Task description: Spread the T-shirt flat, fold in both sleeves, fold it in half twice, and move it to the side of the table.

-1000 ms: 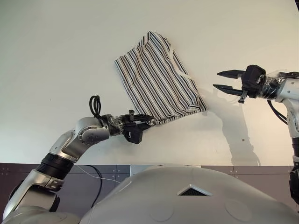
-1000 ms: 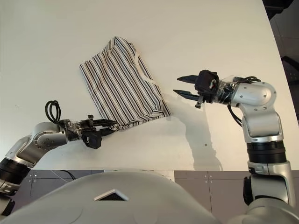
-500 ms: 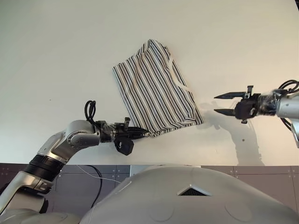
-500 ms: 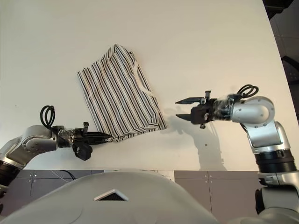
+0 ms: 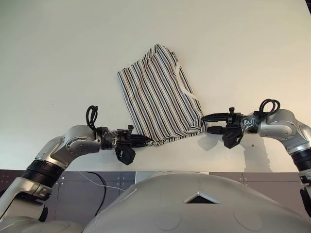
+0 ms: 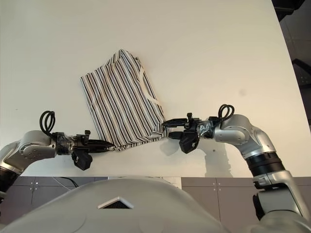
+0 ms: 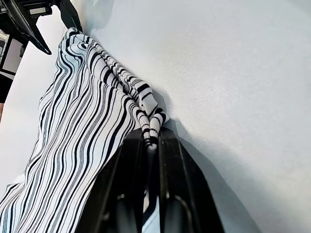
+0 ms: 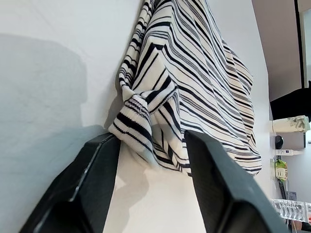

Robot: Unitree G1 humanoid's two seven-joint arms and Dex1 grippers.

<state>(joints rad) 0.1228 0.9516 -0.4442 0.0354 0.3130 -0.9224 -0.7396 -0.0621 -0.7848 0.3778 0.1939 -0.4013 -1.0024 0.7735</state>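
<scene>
The black-and-white striped T-shirt (image 5: 160, 94) lies folded into a narrow panel on the white table (image 5: 58, 58), slanting from far left to near right. My left gripper (image 5: 148, 141) is shut on the shirt's near left corner; in the left wrist view the fingers (image 7: 131, 170) pinch a bunched fold of striped cloth (image 7: 148, 109). My right gripper (image 5: 205, 124) is open at the near right corner. In the right wrist view that corner (image 8: 138, 116) sits between the two spread fingers (image 8: 218, 184), unclamped.
The table's near edge (image 5: 243, 171) runs just behind both grippers, with dark panels below it. The table's right edge (image 6: 286, 53) lies well off to the right. Bare white surface surrounds the shirt on its far, left and right sides.
My right gripper came down and leftward from open air to straddle the shirt's near right corner. My left gripper kept its hold and drew slightly toward the near edge; the shirt shifted a little.
</scene>
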